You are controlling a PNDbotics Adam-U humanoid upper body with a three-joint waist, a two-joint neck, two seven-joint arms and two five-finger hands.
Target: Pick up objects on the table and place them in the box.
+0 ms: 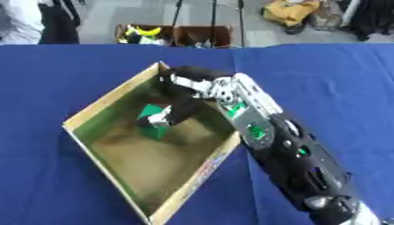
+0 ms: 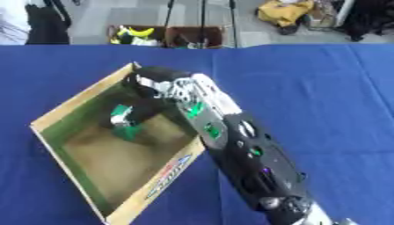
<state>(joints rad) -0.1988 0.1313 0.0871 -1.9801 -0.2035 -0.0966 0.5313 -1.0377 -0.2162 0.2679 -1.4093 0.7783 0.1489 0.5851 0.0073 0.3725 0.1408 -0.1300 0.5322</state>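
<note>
- Right hand [image 1: 171, 115] is down inside the box [image 1: 107, 102], arm reaching over the box's right wall from the lower right.
- Green object [image 1: 153, 115] sits in the box's upper half, near the middle, on or just above the floor (can't tell which).
- Hand state: dark fingers look open around the green object, with a white bit showing against them. I read it as having released the object, not holding it.
- Left hand: not visible in either view.
- Risk 1: with the fingers open, if the object is off the floor, it may tip or bounce. It would probably stay inside, since the walls surround it on all sides.
- Risk 2: pulling the hand out before the fingers fully clear could drag the green object back up and over the wall.
- Risk 3: the forearm crosses right at the near-right wall. A sideways retreat could catch the rim and shove or skew the whole box on the blue cloth [image 1: 323, 74] (cardboard looks light, my guess).
- Risk 4: the wrist hides the far corner of the box, so anything there goes unseen.
- Counts: one box, one green object, one robot hand in view.
- Objects on the cloth outside the box: zero that I can see, so this may be the last placement.
</note>
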